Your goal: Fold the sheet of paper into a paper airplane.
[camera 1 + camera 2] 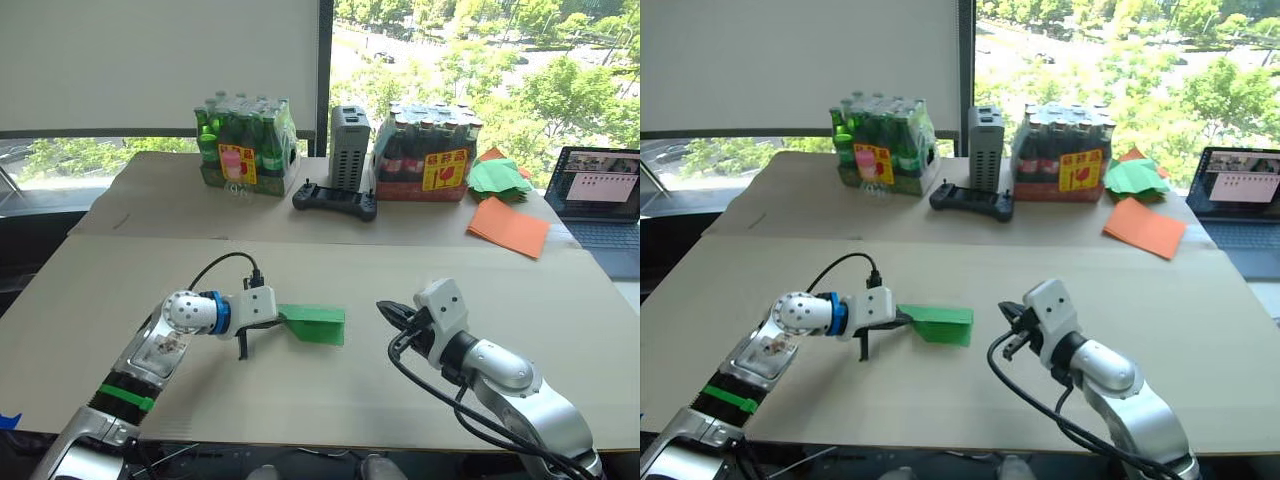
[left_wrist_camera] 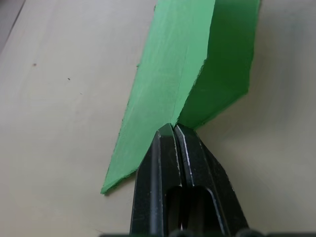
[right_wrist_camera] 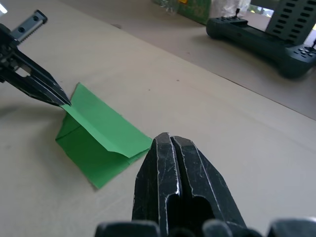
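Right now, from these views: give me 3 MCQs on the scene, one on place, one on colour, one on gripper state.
1. Where is the loose orange sheet?
A. Under the left gripper
B. Far right of the table, by the laptop
C. On top of the bottle packs

2. What colour is the folded paper at the left gripper?
A. Green
B. Orange
C. White

3. What is the left gripper doing?
A. Open above the table
B. Shut on the edge of the paper
C. Shut on the black controller

Answers:
1. B, the sheet lies flat beside the laptop at the table's far right.
2. A, both eye views and both wrist views show it bright green.
3. B, the left wrist view shows the fingers closed together on the paper's edge; the right gripper is shut on nothing, apart from the paper.
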You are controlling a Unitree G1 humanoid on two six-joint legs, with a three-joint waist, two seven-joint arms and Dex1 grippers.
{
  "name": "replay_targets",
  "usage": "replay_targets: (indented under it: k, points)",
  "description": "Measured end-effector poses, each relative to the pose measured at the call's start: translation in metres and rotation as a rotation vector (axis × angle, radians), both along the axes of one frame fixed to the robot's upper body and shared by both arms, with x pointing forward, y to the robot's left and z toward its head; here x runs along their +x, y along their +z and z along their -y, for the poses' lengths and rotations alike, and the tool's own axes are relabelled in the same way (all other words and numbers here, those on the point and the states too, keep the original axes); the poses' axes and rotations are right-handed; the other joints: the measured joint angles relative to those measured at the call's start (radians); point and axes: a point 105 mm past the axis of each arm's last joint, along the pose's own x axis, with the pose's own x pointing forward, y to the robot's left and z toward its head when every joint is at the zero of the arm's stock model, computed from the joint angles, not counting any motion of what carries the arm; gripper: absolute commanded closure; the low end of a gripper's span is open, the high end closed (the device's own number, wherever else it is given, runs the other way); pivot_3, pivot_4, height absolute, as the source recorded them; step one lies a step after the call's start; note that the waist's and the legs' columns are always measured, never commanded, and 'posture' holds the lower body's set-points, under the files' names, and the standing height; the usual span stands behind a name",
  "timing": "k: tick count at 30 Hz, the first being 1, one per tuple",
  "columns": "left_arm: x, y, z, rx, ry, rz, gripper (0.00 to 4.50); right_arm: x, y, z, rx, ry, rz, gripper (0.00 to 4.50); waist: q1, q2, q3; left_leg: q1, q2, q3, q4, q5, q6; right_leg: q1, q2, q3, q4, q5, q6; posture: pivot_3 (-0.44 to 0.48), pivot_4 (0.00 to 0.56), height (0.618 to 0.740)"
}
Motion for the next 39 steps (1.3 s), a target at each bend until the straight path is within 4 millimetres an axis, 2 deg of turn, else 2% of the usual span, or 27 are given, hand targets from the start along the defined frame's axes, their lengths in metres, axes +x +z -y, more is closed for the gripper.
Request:
replay_targets:
  k: [3,7,11,17,21,25,29,30,34,39]
  points:
    - [-0.004,0.0,0.003,-0.004,-0.002,0.008,2.95,-0.006,-0.007,-0.011,-0.024,0.101,-0.017,2.91,0.002,0.0,0.0,0.0,0.0,0.0,0.0,0.0,0.0,0.001,0.0,0.0,0.0,0.0,0.0,0.0,0.15,0.74]
    - [-0.001,0.007,0.0,-0.031,0.039,0.023,1.61,-0.011,-0.02,-0.014,-0.151,0.219,-0.003,1.52,0.004,0.0,0.0,0.0,0.0,0.001,0.0,0.0,0.0,0.0,0.0,0.0,-0.001,0.0,0.0,0.0,0.15,0.74]
    - [-0.009,0.014,-0.009,-0.082,0.054,-0.023,1.6,-0.007,-0.018,-0.022,-0.26,0.299,0.114,0.17,-0.007,0.0,0.0,0.0,0.0,0.001,0.0,0.0,0.0,0.0,0.0,0.0,0.0,0.0,0.0,0.0,0.15,0.74]
    - [-0.006,0.035,-0.037,-0.16,0.156,-0.05,1.6,0.012,-0.02,-0.039,-0.454,0.377,0.311,0.17,-0.011,0.0,0.0,0.001,0.001,0.001,0.0,0.0,0.0,0.0,0.0,0.0,0.0,0.001,-0.001,0.0,0.15,0.74]
    - [-0.009,0.032,-0.044,-0.206,0.201,-0.089,1.6,0.023,-0.029,-0.046,-0.547,0.386,0.371,0.17,-0.01,0.0,0.0,0.0,0.0,0.001,0.0,0.0,0.0,0.0,0.0,0.0,-0.001,0.001,-0.001,0.0,0.15,0.74]
    - [-0.014,0.027,-0.053,-0.258,0.255,-0.137,1.6,0.034,-0.037,-0.051,-0.591,0.388,0.387,1.37,-0.01,0.0,0.0,0.0,0.001,0.001,0.0,0.0,0.0,0.0,0.0,0.0,-0.001,0.001,-0.002,0.0,0.15,0.74]
    - [-0.017,0.024,-0.055,-0.3,0.273,-0.158,1.6,0.035,-0.038,-0.056,-0.602,0.42,0.412,2.76,-0.011,0.0,0.0,0.001,0.001,0.001,0.0,0.0,0.0,0.0,0.0,0.0,-0.001,0.001,-0.002,0.0,0.15,0.74]
    - [-0.018,0.023,-0.056,-0.304,0.276,-0.162,1.6,0.034,-0.039,-0.056,-0.604,0.427,0.409,2.97,-0.011,0.0,0.0,0.001,0.001,0.001,0.0,0.0,0.0,0.0,0.0,0.0,-0.001,0.001,-0.002,0.0,0.15,0.74]
    - [-0.018,0.023,-0.056,-0.339,0.287,-0.171,1.6,0.035,-0.044,-0.056,-0.609,0.446,0.394,4.48,-0.011,0.0,0.0,0.001,0.001,0.001,0.0,0.0,0.0,0.0,0.0,0.0,0.0,0.001,-0.002,0.0,0.15,0.74]
    - [-0.02,0.021,-0.055,-0.351,0.292,-0.18,1.6,0.031,-0.047,-0.055,-0.634,0.474,0.393,4.48,-0.01,0.0,0.0,0.001,0.001,0.001,0.0,0.0,0.0,0.0,0.0,0.0,0.0,0.001,-0.002,0.0,0.15,0.74]
